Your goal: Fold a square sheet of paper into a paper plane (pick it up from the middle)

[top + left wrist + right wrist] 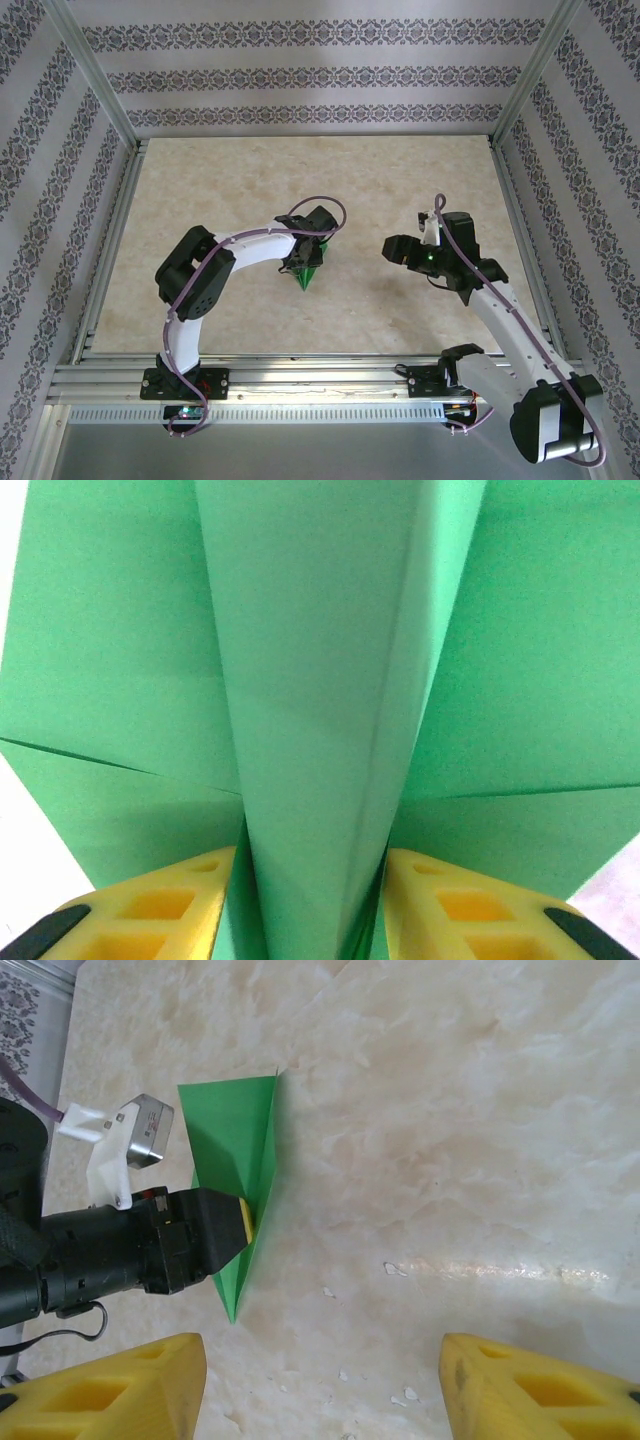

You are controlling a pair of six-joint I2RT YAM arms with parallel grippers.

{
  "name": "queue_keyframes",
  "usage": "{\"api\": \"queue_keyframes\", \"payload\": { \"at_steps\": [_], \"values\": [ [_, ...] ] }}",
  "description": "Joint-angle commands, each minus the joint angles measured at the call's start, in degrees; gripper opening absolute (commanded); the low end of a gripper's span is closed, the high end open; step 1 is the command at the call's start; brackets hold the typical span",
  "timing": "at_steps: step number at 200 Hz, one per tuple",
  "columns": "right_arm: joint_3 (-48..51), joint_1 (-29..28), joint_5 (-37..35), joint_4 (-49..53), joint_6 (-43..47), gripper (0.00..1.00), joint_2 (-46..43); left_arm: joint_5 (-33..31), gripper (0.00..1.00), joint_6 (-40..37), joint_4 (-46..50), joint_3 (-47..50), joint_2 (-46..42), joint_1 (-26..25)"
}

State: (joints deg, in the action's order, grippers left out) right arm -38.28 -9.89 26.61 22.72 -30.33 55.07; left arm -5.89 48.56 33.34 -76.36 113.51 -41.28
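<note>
Left fingers (160,912) are part open around the paper plane (305,268), one yellow finger on each side of its mid fold. Right fingers (520,1390) are spread wide w/ nothing btw them, just bare surface (400,180) below.

Biggest thing round here: the walls (300,75) w/ grey flower stripes, on 3 sides. Next is the surface, pale & marbled like stone.

Left arm (250,250) bends over the mid of it. Right arm (510,320) reaches in from the right. Its end points at the plane but is well apart from it.

Plane is bright green & folded slim, wings out to both sides, pointy tip aimed at the near edge. It's near the mid of the surface, a bit to the left. Can't tell if the tip touches down.

Smallest: a few white specks (395,1268) on the surface near the right fingers.
</note>
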Motion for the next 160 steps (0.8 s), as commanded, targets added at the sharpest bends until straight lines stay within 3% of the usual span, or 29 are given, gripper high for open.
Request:
{"api": "queue_keyframes", "payload": {
  "at_steps": [1, 86, 128, 140, 149, 160],
  "values": [
    [0.8, 1.4, 2.2, 0.8, 1.8, 0.64, 0.6, -1.8, 0.39, 1.1, 5.2, -2.0, 1.0, -0.8],
    [0.9, 5.1, 3.5, 2.4, 3.0, 0.74, -0.6, -2.2, 0.43, 0.2, 5.2, -3.0, -3.7, -0.8],
    [-0.7, 6.3, -1.3, 5.6, 6.0, 0.80, -1.2, -2.4, 0.47, -0.6, 3.0, -0.9, -9.5, -0.8],
    [-0.4, 6.4, -4.4, 5.4, 6.9, 0.85, -1.1, -2.8, 0.49, -1.2, 2.4, -0.1, -11.8, -0.7],
    [-0.1, 6.7, -6.5, 5.3, 7.3, 0.98, -0.6, -3.3, 0.48, -1.9, 1.8, 0.7, -13.5, -0.6],
    [-0.6, 7.0, -8.0, 6.1, 7.9, 0.98, 0.1, -3.9, 0.51, -2.9, 0.2, 2.4, -15.8, -0.5]
  ]
}}
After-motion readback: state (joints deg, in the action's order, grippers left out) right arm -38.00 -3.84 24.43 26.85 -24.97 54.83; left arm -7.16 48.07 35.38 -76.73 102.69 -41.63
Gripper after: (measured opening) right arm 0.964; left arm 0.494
